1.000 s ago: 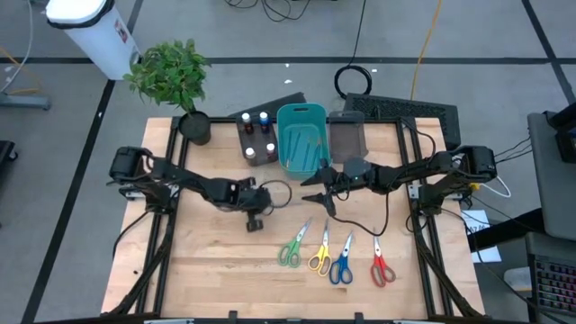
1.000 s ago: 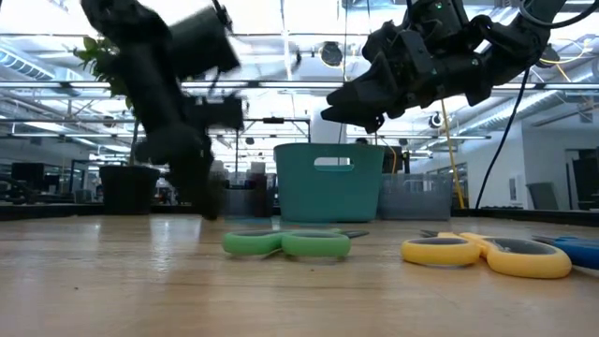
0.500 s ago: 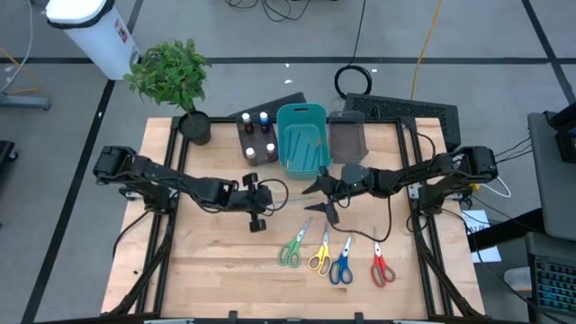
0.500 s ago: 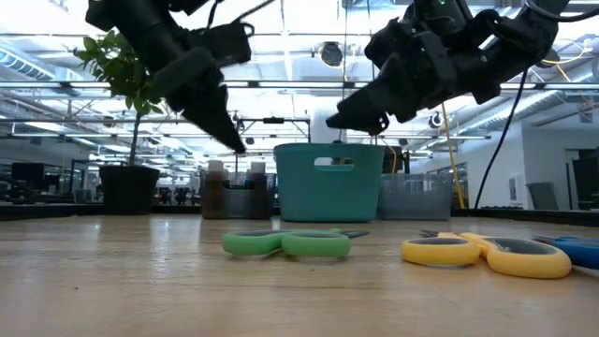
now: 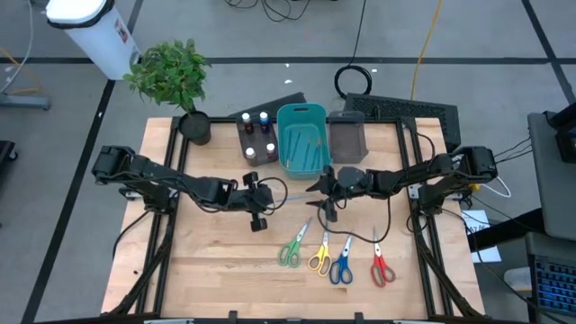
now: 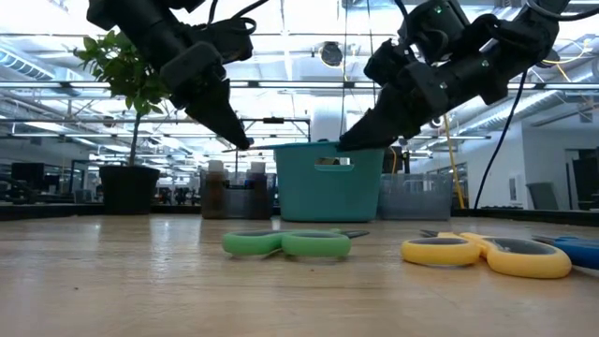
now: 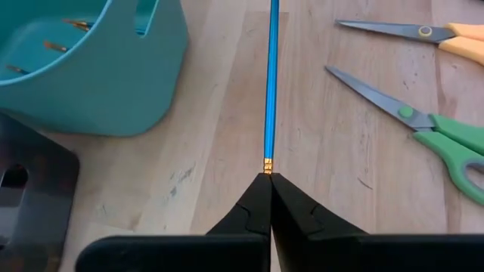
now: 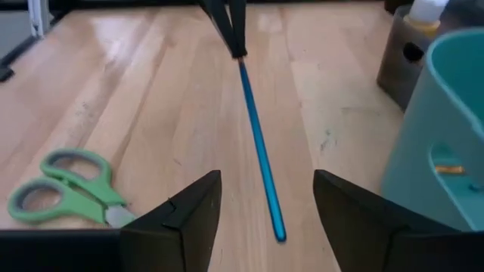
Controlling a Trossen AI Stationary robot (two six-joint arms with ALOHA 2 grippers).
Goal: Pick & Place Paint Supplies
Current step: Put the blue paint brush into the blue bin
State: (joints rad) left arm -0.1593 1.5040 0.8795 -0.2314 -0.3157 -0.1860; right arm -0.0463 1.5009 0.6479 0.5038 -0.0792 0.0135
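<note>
One blue brush [image 7: 269, 83] juts straight from the left pincer [image 7: 270, 198] toward the right pincer [image 8: 265, 204].

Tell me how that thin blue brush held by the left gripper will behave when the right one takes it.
The blue brush runs dead straight from the shut left gripper, so it is probably stiff. Held only at its very end, it may pivot or swing when nudged. Thin and smooth-looking, it could slip or roll if the open right gripper closes off-centre.

Left end effector [image 7: 269, 198] pinches blue brush [image 7: 270, 83] beside teal bin [image 7: 91, 83]
</note>
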